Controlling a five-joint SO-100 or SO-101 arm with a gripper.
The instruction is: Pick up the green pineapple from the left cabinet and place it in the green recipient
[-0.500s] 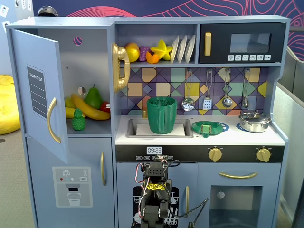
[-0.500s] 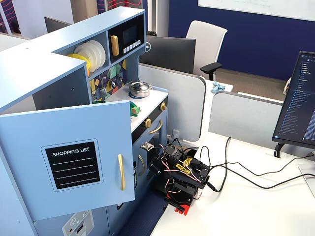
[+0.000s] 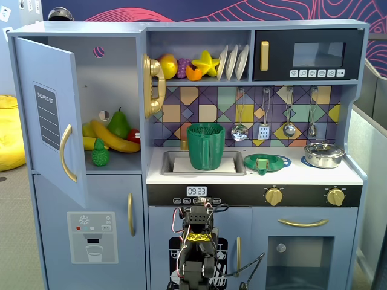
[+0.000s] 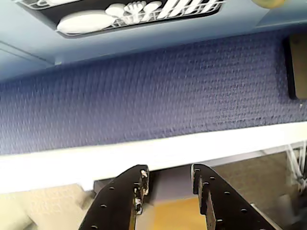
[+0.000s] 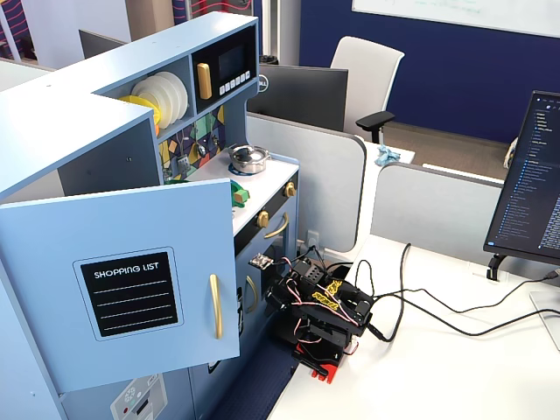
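The green pineapple (image 3: 100, 153) stands at the front of the shelf in the left cabinet (image 3: 109, 90), whose door (image 3: 51, 115) hangs open with a gold handle. The door also shows in a fixed view (image 5: 122, 280). The green recipient (image 3: 205, 146), a ribbed cup with a handle, stands in the sink. My arm (image 3: 196, 251) is folded low in front of the kitchen, far below both; it also shows in a fixed view (image 5: 319, 311). In the wrist view my gripper (image 4: 169, 168) is open and empty, facing blue textured surface and a white edge.
A banana (image 3: 115, 138), a dark-green pear (image 3: 119, 124) and other fruit lie behind the pineapple. A flat green dish (image 3: 266, 162) and a steel pot (image 3: 323, 154) sit on the counter. The black microwave (image 3: 308, 54) is at the upper right. Cables (image 5: 420, 306) trail over the desk.
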